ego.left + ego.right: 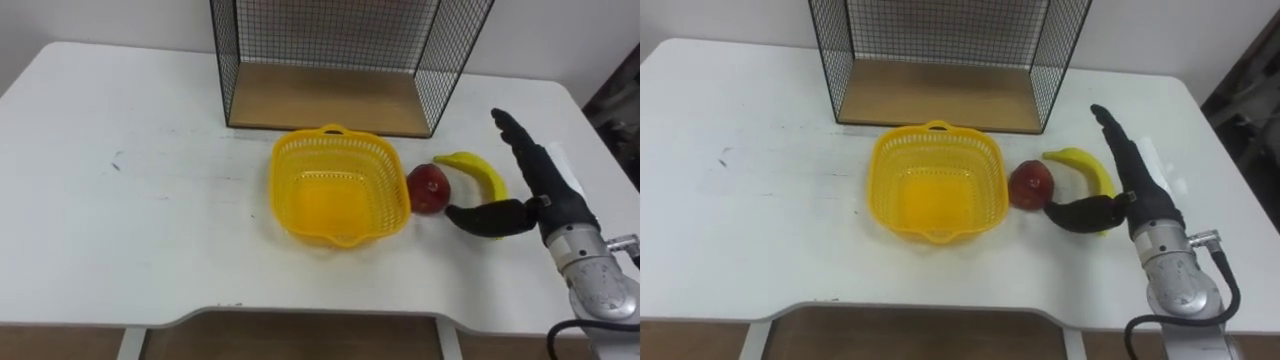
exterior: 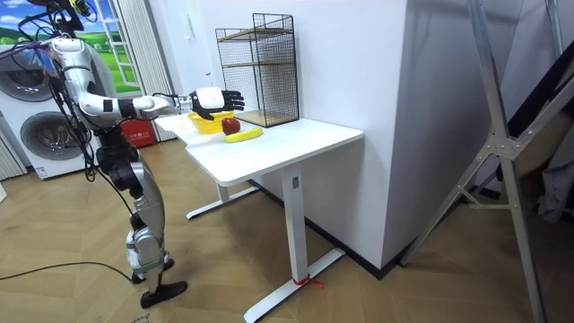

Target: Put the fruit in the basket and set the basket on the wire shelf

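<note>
An empty yellow mesh basket (image 1: 338,184) (image 1: 936,180) sits mid-table in front of the wire shelf (image 1: 330,60) (image 1: 940,55). Just right of the basket lies a red apple (image 1: 429,187) (image 1: 1031,185), and a yellow banana (image 1: 478,173) (image 1: 1084,167) curves to the apple's right. My right hand (image 1: 530,185) (image 1: 1130,185) hovers open over the banana's right side, fingers straight and pointing away from me, thumb reaching toward the apple. In the room view I stand at the table's long front side with that hand (image 2: 215,100) held out above the fruit (image 2: 238,131).
The white table (image 1: 130,200) has broad bare room left of the basket; its front edge runs along the bottom. The wire shelf has a wooden floor (image 1: 325,100) and mesh walls. Washing machines (image 2: 31,108) stand behind me in the room view.
</note>
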